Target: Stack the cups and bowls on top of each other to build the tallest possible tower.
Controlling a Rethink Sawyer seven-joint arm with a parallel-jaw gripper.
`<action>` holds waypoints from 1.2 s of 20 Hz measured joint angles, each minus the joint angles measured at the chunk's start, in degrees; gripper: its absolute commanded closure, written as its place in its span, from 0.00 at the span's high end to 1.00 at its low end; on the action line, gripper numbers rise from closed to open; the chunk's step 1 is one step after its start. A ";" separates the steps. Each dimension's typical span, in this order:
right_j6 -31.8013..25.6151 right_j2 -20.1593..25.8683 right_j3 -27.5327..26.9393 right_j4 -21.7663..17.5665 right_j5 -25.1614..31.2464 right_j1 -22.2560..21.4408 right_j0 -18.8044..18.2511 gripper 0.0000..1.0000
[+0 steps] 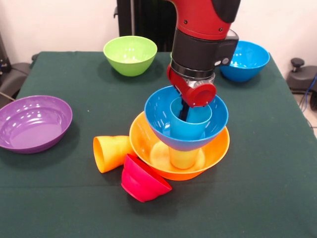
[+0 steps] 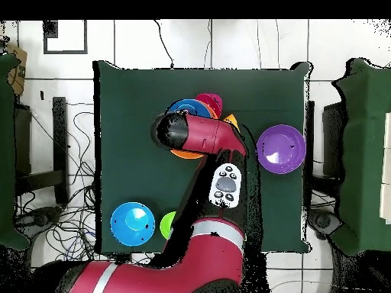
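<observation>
Right now the arm comes down from the top of the front view and its gripper (image 1: 185, 110) dips straight into the blue cup (image 1: 190, 121), which stands upright inside a blue bowl (image 1: 186, 118) at the centre of the frame. That bowl sits raised above the big orange bowl (image 1: 213, 153), propped on what looks like a yellowish-orange cup (image 1: 182, 157) standing in the orange bowl's middle; together they make the tower. I cannot tell how far the fingers are spread or whether they grip the cup's wall, since the red wrist and the cup rim hide them. The relation that matters is vertical: the blue cup's long axis runs straight up and the gripper lies right on that line, so any lift or release should go straight up or the propped bowl may tip. Loose pieces wait around: an orange cup (image 1: 112, 152) on its side and a red bowl (image 1: 143, 178) tipped over at lower left, a purple bowl (image 1: 32, 123) at far left, a green bowl (image 1: 130, 54) and another blue bowl (image 1: 247, 59) along the top.
</observation>
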 measured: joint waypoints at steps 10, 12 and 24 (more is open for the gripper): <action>0.00 -0.06 0.09 -0.02 0.00 0.43 0.02 1.00; 0.00 -0.10 0.14 -0.02 0.00 0.44 0.02 1.00; 0.00 -0.56 1.83 -0.01 -0.01 0.11 0.06 1.00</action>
